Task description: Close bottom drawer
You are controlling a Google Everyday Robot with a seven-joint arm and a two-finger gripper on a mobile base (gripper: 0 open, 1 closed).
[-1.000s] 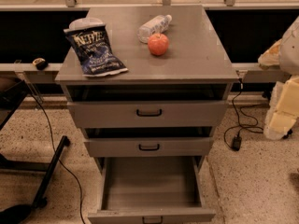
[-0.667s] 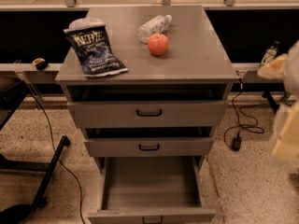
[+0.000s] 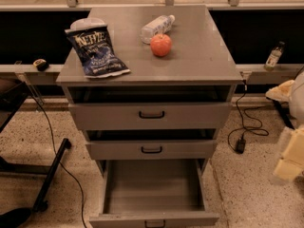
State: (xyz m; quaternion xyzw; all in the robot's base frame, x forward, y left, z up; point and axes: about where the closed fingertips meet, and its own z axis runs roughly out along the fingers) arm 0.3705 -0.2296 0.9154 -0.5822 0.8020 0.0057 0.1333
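The bottom drawer (image 3: 152, 190) is pulled far out of the cabinet (image 3: 202, 61), and its grey box lies open and empty to the camera. It stands exactly as it did 1 second ago, so the closing has not begun.

What changes is on the right. The pale gripper (image 3: 288, 158) was up at the height of the cabinet top 1 second ago. Now it hangs lower, at the right edge of the view, about level with the top drawer and the middle one, and well apart from both. I judge this as the approach: the arm is coming down to the level of the open drawer, and it must still travel left to reach the front panel before it can push.

Several things are hard to read. The gripper is blurred and partly cut by the frame, so I cannot tell whether it is spread or pressed together. The front of the bottom drawer touches the lower edge of the view, and only the top of its black handle shows. The top drawer (image 3: 152, 115) and the middle drawer each stand slightly out, with a dark gap above.
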